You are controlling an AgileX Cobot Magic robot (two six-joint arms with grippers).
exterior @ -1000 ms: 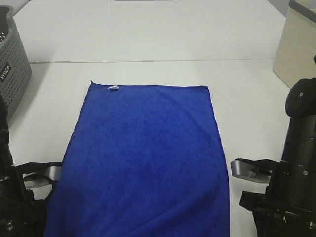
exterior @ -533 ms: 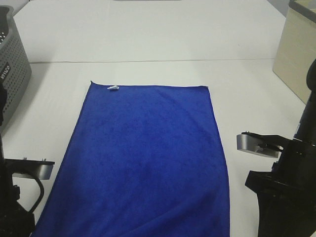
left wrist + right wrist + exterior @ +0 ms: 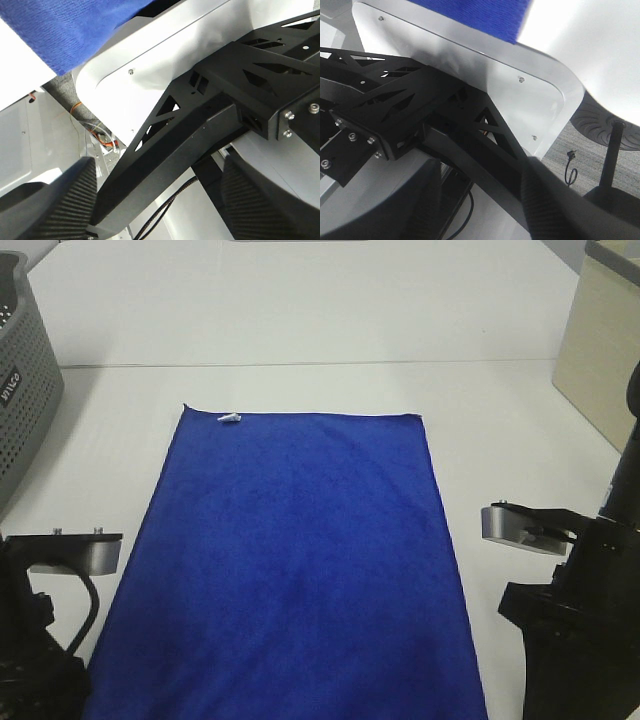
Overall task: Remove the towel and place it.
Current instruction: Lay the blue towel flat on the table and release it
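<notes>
- Towel (image 3: 300, 570) lies flat on the white table (image 3: 300, 320), long-ways between the 2 arms; its near end reaches the table's front edge
- grey basket (image 3: 25, 390) far left, well apart from it
- left gripper (image 3: 155, 170): jaws wide apart, holding nothing; right gripper (image 3: 480, 170) looks the same
- white tag (image 3: 230, 419) at the far-left corner

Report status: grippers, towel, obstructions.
Left gripper open, empty; right gripper open, empty. Towel flat on table, untouched. Nothing on towel; basket and box well clear.
</notes>
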